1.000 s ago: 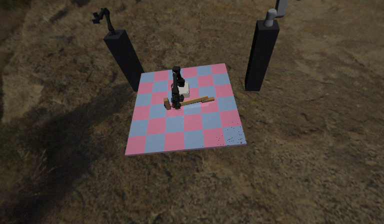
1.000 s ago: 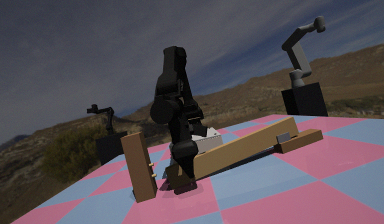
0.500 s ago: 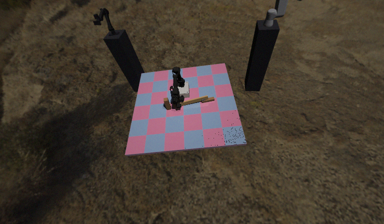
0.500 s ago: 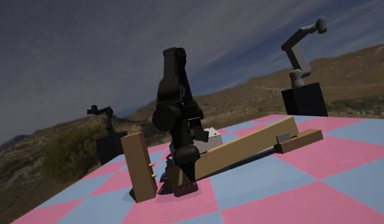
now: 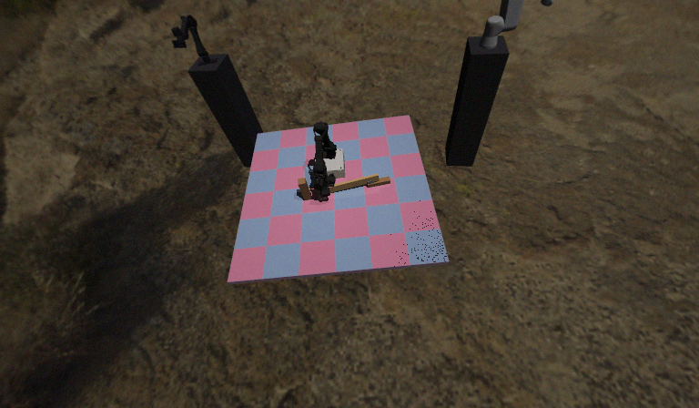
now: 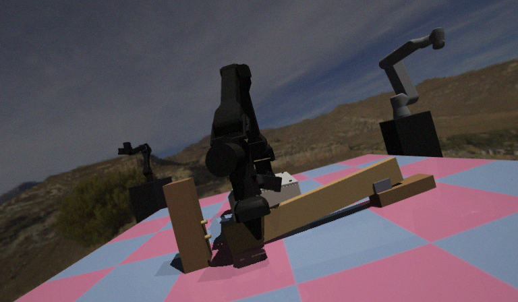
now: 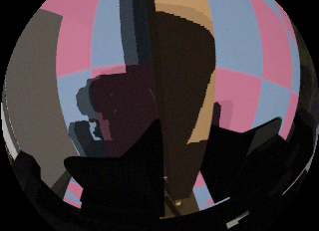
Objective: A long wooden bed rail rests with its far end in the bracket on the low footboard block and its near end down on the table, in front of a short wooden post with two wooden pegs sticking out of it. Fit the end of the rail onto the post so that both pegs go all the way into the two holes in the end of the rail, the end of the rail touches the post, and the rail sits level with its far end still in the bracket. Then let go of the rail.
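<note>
The long wooden rail [image 5: 355,183] [image 6: 332,195] [image 7: 183,3] slopes down from the footboard block [image 5: 383,181] [image 6: 414,189] toward the post, its far end in the grey bracket [image 6: 382,185]. Its near end is low at the table, a short gap from the post; shadow obscures whether it touches the table. The upright post [image 5: 304,189] [image 6: 185,226] has two pegs, an upper peg [image 6: 204,222] and a lower peg [image 6: 208,236], facing the rail. My gripper [image 5: 321,195] [image 6: 249,234] [image 7: 169,121] points down and is shut on the rail near its near end, one finger on each side.
A white-grey box [image 5: 336,164] [image 6: 284,193] [image 7: 32,82] stands behind the rail, beside my arm. All stand on a pink and blue checkered table [image 5: 317,254] [image 6: 343,268]. Two other arms stand on black pedestals [image 5: 227,99] [image 5: 476,99] beyond the table.
</note>
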Motion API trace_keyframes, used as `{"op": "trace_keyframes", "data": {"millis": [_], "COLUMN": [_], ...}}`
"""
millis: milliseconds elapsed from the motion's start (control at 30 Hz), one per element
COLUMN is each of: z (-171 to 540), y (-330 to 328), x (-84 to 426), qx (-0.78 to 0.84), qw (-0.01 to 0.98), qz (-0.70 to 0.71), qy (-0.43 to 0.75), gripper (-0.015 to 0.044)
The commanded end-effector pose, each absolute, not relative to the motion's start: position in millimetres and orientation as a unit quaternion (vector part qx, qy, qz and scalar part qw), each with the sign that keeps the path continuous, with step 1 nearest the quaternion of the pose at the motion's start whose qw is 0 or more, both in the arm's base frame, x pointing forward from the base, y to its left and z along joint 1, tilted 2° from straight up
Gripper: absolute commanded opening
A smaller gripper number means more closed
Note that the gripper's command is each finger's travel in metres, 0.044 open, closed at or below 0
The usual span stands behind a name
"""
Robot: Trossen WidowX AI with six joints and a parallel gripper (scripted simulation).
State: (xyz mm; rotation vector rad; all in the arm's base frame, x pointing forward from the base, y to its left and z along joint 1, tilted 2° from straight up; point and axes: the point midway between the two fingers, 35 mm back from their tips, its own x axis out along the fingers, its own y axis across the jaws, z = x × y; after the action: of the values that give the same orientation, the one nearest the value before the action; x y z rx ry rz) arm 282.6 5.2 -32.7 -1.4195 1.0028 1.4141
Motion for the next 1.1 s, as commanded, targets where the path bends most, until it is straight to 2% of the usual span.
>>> {"op": "trace_keyframes", "data": {"millis": [0,1067], "z": [-33,-22], "y": [6,5], "x": [282,283], "qx": [-0.569,-0.569], "qw": [0.437,0.437], "qz": [0.569,0.569], "qy": [0.402,0.402], "gripper": [0.0000,0.0000]}}
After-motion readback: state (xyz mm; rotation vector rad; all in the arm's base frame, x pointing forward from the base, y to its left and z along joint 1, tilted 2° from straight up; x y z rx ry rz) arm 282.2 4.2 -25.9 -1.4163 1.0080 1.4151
